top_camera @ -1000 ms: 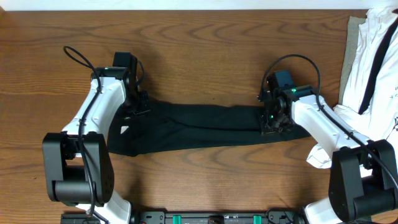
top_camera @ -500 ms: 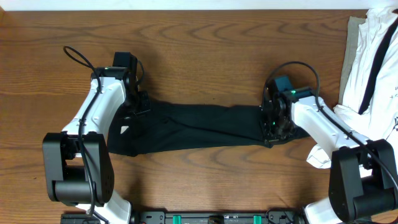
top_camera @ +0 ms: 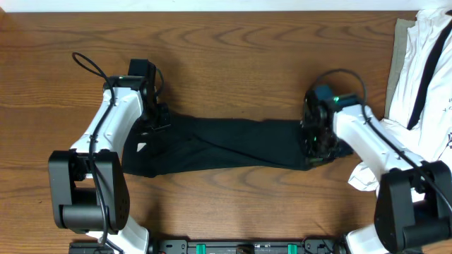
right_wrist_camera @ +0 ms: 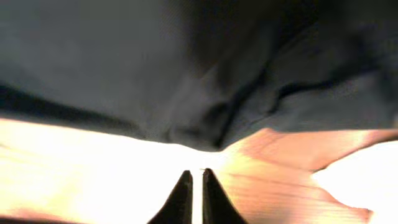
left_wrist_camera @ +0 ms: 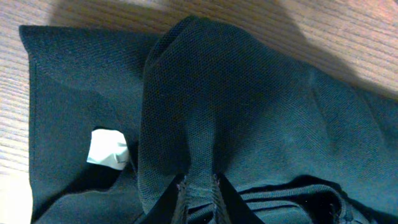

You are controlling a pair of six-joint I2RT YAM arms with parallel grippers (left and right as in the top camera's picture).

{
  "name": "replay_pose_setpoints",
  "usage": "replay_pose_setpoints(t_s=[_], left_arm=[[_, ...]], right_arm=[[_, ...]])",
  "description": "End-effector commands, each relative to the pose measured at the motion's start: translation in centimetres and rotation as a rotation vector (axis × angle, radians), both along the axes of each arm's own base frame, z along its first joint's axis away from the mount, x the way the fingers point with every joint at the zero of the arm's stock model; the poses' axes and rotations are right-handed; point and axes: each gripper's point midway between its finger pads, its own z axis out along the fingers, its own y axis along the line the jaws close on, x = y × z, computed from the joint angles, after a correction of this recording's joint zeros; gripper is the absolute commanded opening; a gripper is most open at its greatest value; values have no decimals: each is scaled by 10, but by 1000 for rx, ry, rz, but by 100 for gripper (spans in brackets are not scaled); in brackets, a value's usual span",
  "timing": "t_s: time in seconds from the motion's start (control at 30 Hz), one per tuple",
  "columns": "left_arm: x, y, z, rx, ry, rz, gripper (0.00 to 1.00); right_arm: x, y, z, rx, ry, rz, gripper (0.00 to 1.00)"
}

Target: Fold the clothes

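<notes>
The clothes (top_camera: 226,144) are one black garment lying as a long band across the middle of the table. My left gripper (top_camera: 152,120) is at its left end, slightly open above a raised fold of the mesh cloth (left_wrist_camera: 249,106), with nothing between the fingertips (left_wrist_camera: 199,180). A white tag (left_wrist_camera: 107,149) shows beside that fold. My right gripper (top_camera: 316,144) is over the garment's right end. In the right wrist view its jaws (right_wrist_camera: 193,172) are shut to a thin slit with nothing between them, and the dark cloth (right_wrist_camera: 186,62) lies just ahead of the tips.
A pile of white garments with black straps (top_camera: 417,63) lies at the right edge of the wooden table (top_camera: 226,56), on a beige cloth (top_camera: 401,49). A white piece (top_camera: 364,176) sits by the right arm's base. Both arm bases stand at the front edge.
The right gripper has shifted a little to the right and toward the front, and the garment's right end went with it. The left arm has not moved.
</notes>
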Motion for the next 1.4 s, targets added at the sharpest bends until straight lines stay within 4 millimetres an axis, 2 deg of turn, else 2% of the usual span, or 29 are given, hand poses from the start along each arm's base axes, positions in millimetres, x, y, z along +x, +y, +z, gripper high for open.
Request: replay_pose_setpoints(t_s=[0.0, 0.07, 0.13, 0.33, 0.43, 0.5, 0.6, 0.7, 0.87, 1.0, 1.1, 1.23, 1.37], left_arm=[[7, 1, 13, -4, -41, 4, 27], [7, 1, 13, -4, -41, 4, 40], [7, 1, 13, -4, -41, 4, 41], [7, 0, 13, -10, -40, 31, 40], [7, 0, 13, -11, -38, 50, 27], [7, 0, 13, -11, -38, 50, 21], [7, 0, 13, -11, -38, 50, 20], [7, 0, 13, -11, -38, 50, 20], [7, 0, 13, -11, -38, 50, 20], [7, 0, 13, -11, -38, 49, 20], [7, 0, 13, -11, -38, 50, 21], [7, 0, 13, -11, -39, 50, 22], [7, 0, 13, -11, -39, 50, 23]], right_arm=[[28, -12, 19, -36, -117, -64, 12], [39, -8, 17, -9, -160, -72, 12], [45, -5, 14, 9, -185, -74, 11], [46, -5, -1, 15, -205, -78, 8], [41, -9, -9, -3, -202, -77, 7], [36, -10, -14, -6, -188, -76, 6], [23, -13, -21, -20, -149, -75, 4], [2, -26, -25, -86, -78, -70, 3], [-28, -57, -18, -241, 29, -117, 1], [-37, -59, -16, -234, 67, -181, 1], [-31, -49, -13, -169, 34, -197, 1], [-2, -34, -3, -72, -104, -215, 1], [23, -39, 2, -67, -222, -235, 1]])
